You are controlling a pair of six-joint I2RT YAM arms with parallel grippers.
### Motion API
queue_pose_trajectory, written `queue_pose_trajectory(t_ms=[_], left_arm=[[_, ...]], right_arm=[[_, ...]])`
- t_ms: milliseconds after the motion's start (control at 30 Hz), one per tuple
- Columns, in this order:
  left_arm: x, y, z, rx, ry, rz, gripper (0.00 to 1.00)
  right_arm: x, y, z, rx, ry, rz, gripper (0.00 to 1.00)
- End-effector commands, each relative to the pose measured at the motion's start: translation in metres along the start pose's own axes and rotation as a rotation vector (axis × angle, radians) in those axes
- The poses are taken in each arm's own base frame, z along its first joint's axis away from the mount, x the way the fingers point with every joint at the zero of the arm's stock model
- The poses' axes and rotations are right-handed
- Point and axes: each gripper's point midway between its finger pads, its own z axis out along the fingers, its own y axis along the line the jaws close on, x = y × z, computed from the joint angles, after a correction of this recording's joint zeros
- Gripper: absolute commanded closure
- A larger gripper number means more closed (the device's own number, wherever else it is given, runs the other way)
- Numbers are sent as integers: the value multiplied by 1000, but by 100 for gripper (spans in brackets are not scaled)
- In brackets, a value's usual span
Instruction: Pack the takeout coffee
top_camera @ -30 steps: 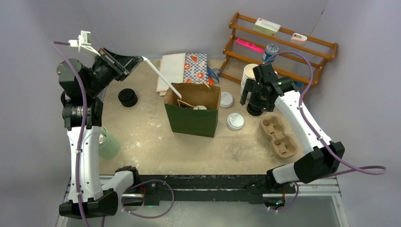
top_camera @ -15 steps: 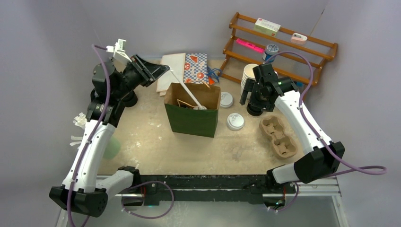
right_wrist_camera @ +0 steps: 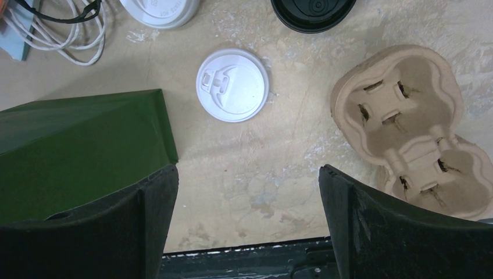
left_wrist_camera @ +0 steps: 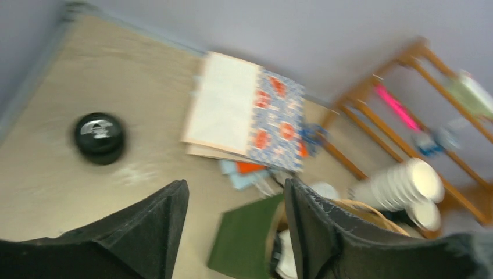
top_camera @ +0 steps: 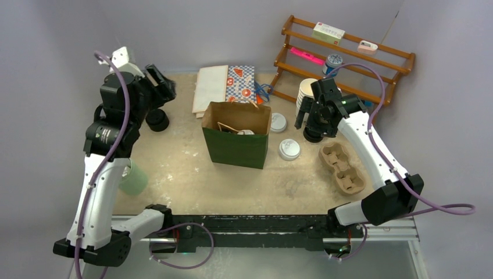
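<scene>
- Now your beige table [top_camera: 180,174] sits between lilac walls [top_camera: 232,35].
- You see the takeout coffee [top_camera: 245,132] only as a white lid inside the green bag [top_camera: 235,150].
- Both left gripper [left_wrist_camera: 235,195] and right gripper [right_wrist_camera: 247,174]: jaws apart, empty.

Even soft light; L wrist view motion-blurred, rest sharp

No writing can be read anywhere. The box [top_camera: 328,31] on the rack [top_camera: 395,52] bears print too small to read. The lid [right_wrist_camera: 232,84] has raised marks, illegible.
</scene>
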Motion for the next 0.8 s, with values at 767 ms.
queue_pose_trajectory(t_ms=[767], left_arm=[[54, 261, -80, -1242, 88, 269, 69]], right_arm=[[-14, 7, 0, 45, 59, -27, 11]])
